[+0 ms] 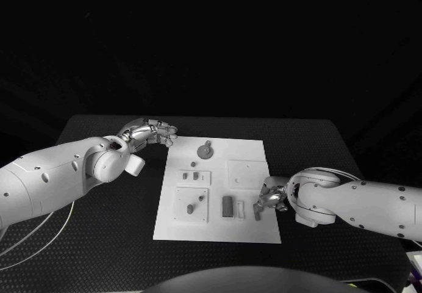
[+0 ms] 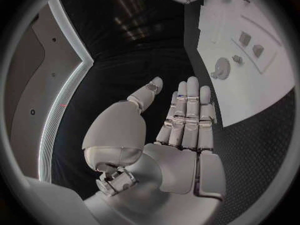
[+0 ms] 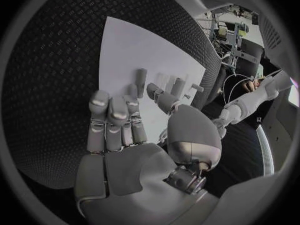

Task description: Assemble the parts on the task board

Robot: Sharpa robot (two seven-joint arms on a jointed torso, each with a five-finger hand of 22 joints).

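Note:
The white task board [image 1: 250, 155] lies in the middle of the black table. On it are a round grey part [image 1: 205, 151], two small parts [image 1: 189, 177], a peg-like part [image 1: 191, 209] and a long grey bar [image 1: 227, 206]. My left hand [image 1: 151, 132] hovers off the board's far left corner with its fingers extended and nothing in them [image 2: 187, 120]. My right hand [image 1: 271, 198] is over the board's right edge, holding a short grey pin. The short grey pin [image 1: 258, 212] is between its fingertips, above the board [image 3: 125, 45].
Black textured table [image 1: 105, 207] surrounds the board on all sides. White cables [image 1: 44, 238] trail under my left arm at the near left. In the left wrist view the round part [image 2: 220, 68] and small parts [image 2: 250, 44] sit on the board [image 2: 269, 100].

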